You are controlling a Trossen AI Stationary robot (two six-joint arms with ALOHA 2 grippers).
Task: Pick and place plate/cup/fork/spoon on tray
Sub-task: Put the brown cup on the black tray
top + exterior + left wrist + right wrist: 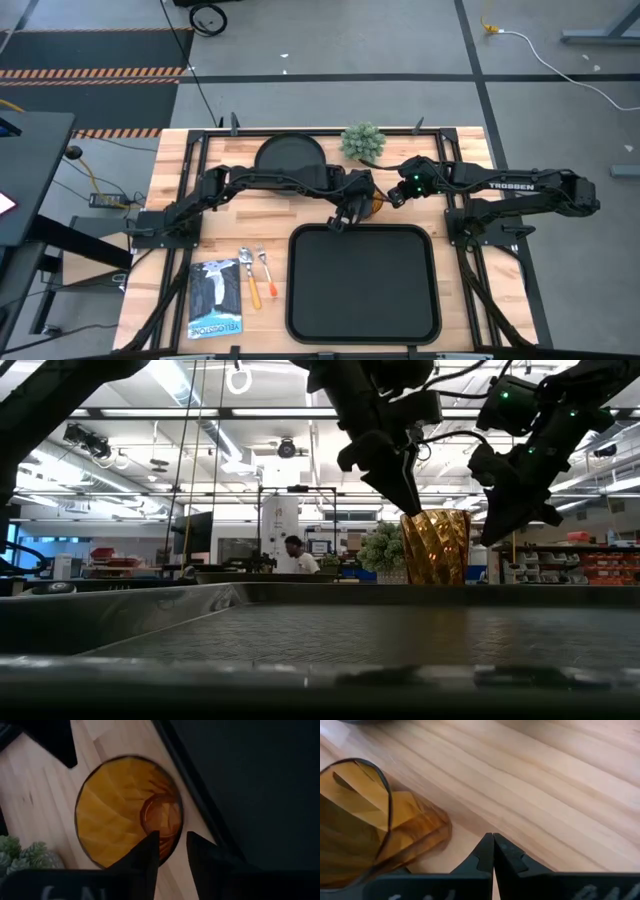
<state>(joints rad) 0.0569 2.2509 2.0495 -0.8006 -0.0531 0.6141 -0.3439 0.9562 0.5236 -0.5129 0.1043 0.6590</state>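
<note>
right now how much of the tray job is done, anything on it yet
Nothing is done: the tray holds nothing. In hand is the cup, upright on the wood just beyond the tray's far edge; the left gripper hangs at its rim, fingers slightly apart, and the right gripper sits shut beside it. Left: the plate at the far edge, and the fork and spoon left of the tray.

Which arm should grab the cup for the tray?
Probably left. The left gripper hangs directly over the cup, jaws apart at its rim. The right gripper sits beside the cup, jaws shut.
</note>
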